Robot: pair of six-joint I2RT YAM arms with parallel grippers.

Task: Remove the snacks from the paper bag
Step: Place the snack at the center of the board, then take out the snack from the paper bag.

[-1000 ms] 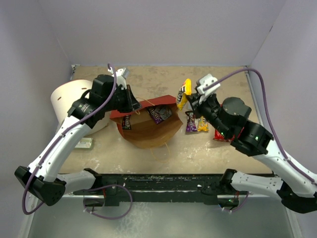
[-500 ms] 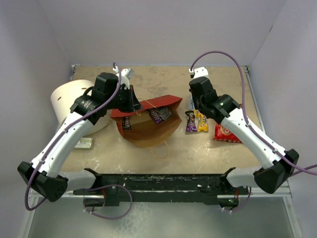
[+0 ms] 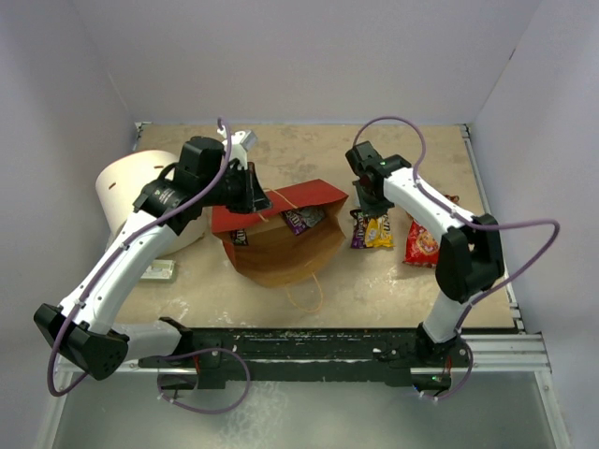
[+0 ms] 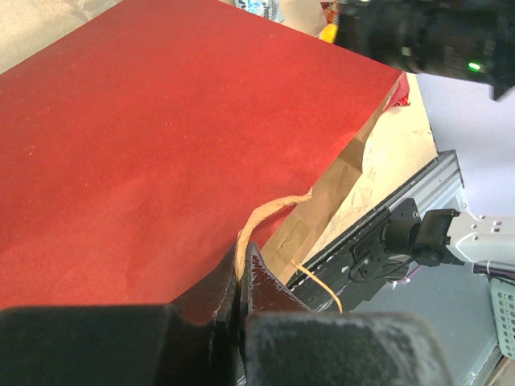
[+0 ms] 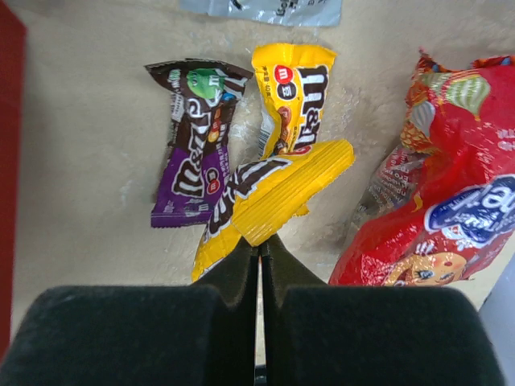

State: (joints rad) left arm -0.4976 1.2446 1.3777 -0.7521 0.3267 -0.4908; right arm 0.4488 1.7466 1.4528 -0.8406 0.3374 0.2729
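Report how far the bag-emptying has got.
Done: a purple packet, a yellow packet and the red cookie bag lie on the table beside the paper bag. In hand: the right gripper pinches a second yellow packet; the left gripper holds the bag's string handle. Left: two packets show inside the bag.

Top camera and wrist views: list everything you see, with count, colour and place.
paper bag: 1, red outside, brown inside, lying mid-table
packets in bag: 2, purple, brown, at its mouth
purple packet: 1, right of bag
yellow packets: 2, one flat, one pinched
red cookie bag: 1, far right
pale packet: 1, beyond them
white tub: 1, left
small box: 1, white-green, near left
left arm: jaws shut on bag's string handle
right arm: jaws shut on yellow packet
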